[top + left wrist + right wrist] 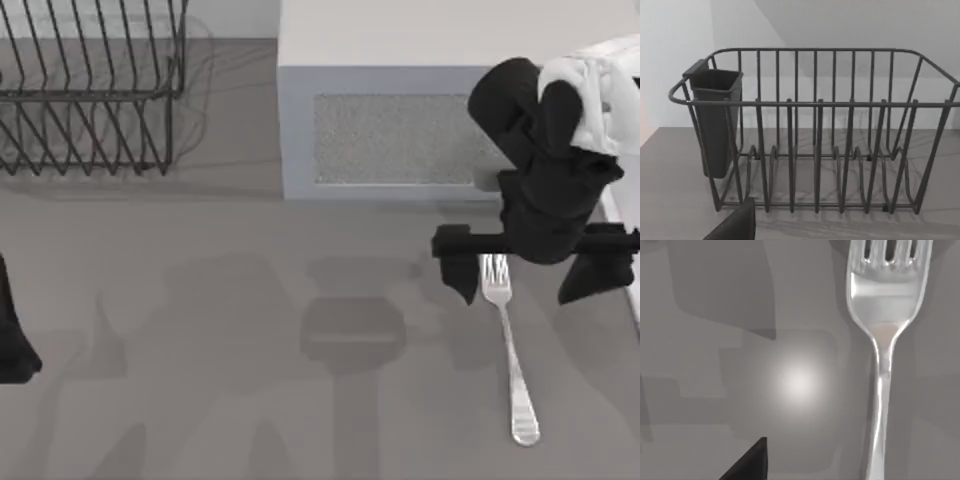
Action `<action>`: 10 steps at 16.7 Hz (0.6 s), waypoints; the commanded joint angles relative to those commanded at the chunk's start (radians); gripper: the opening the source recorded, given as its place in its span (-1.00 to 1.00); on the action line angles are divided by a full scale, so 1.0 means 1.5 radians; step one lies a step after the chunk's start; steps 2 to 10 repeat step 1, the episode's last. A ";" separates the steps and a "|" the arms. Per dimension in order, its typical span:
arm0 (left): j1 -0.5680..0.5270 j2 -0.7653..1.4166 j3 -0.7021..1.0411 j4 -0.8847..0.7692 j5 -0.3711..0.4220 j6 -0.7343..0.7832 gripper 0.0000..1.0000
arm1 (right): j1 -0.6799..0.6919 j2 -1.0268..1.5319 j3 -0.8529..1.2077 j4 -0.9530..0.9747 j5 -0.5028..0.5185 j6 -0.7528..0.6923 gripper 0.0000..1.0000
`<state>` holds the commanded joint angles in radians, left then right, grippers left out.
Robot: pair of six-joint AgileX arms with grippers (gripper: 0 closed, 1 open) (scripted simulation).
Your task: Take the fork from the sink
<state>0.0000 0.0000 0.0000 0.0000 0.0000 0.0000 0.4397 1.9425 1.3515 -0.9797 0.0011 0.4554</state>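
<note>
While fork (505, 345) lies flat on sink floor (250, 330) | right end effector (520, 280) straddles its tines, fingers apart | left arm (12, 335) parked at left edge

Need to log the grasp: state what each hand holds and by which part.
Nothing is held. The fork lies flat on the grey surface; the right hand is open above its prongs. The left hand is parked at the left edge.

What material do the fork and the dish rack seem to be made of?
The fork looks like polished metal, probably steel: it is silvery, with bright mirror-like highlights on its neck. The dish rack seems to be thin wire rods with a dark matte coating; whether that is paint or plastic cannot be told. Its corner cup looks like dull dark plastic.
</note>
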 joint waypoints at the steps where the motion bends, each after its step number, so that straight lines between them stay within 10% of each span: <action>1: 0.000 0.000 0.000 0.000 0.000 0.000 1.00 | 0.000 0.000 0.000 0.000 0.000 0.000 1.00; 10: 0.000 0.000 0.000 0.000 0.000 0.000 1.00 | 0.000 0.000 0.000 0.000 0.000 0.000 1.00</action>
